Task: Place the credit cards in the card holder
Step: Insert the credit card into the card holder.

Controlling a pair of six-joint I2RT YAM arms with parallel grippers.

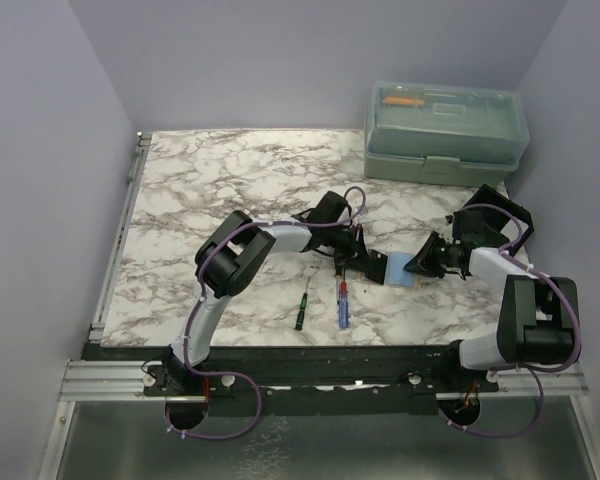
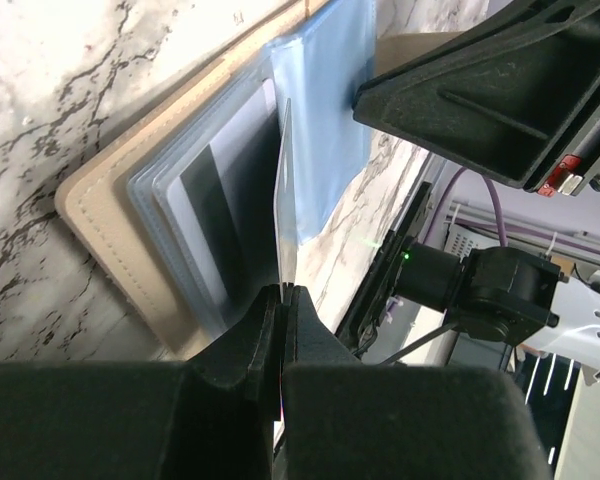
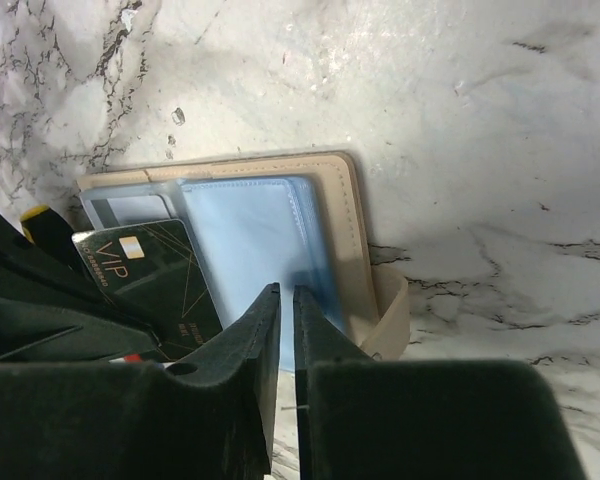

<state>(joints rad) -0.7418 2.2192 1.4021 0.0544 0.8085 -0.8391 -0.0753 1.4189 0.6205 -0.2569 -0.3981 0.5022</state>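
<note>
The tan card holder (image 1: 398, 270) lies open on the marble table between my two grippers, its clear bluish sleeves fanned out. In the left wrist view my left gripper (image 2: 282, 292) is shut on a credit card (image 2: 285, 190), held edge-on just above the holder's sleeves (image 2: 195, 200) and tan cover (image 2: 100, 220). In the right wrist view that card (image 3: 150, 270) is dark with "VIP" print, at the holder's left. My right gripper (image 3: 286, 292) is shut over a blue sleeve (image 3: 250, 235) of the holder (image 3: 345, 230), whose snap strap (image 3: 392, 318) curls up beside the fingers.
A translucent green toolbox (image 1: 446, 132) stands at the back right. A green-handled screwdriver (image 1: 301, 305) and a red-and-blue one (image 1: 343, 303) lie near the front edge, just left of the holder. Purple walls close in both sides.
</note>
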